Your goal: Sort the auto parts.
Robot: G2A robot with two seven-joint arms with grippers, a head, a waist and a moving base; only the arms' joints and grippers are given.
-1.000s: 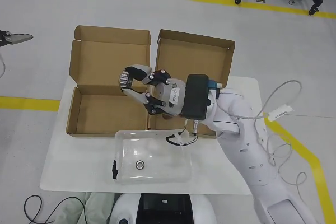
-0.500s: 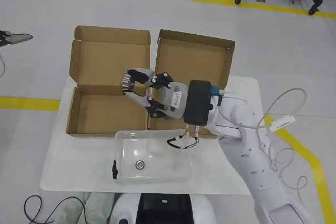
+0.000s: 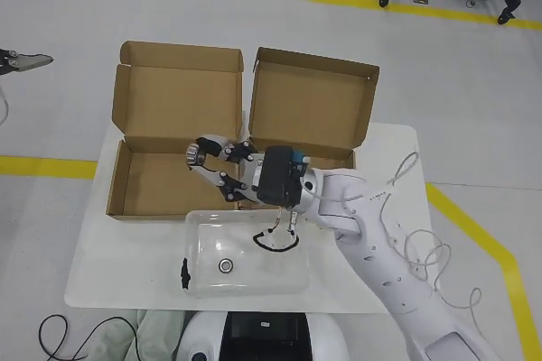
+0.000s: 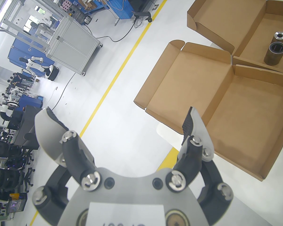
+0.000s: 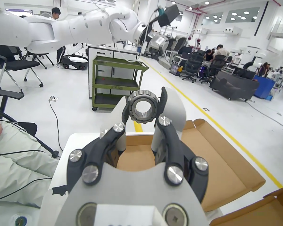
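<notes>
I'm holding the bearing (image 5: 143,109) pinched in the right gripper (image 3: 199,157) above the cardboard box (image 3: 154,188) left of centre, planning a low, level release, while the left gripper (image 4: 118,116) is hanging spread open.

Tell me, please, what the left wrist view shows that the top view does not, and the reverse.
Left wrist view, not the top view: two metal cylinders standing upright in the tray of the right cardboard box.
Top view, not the left wrist view: the right gripper shut on a bearing above the left cardboard box, and a clear bin with a small ring inside.
Both: the two open boxes side by side on the white table.
</notes>
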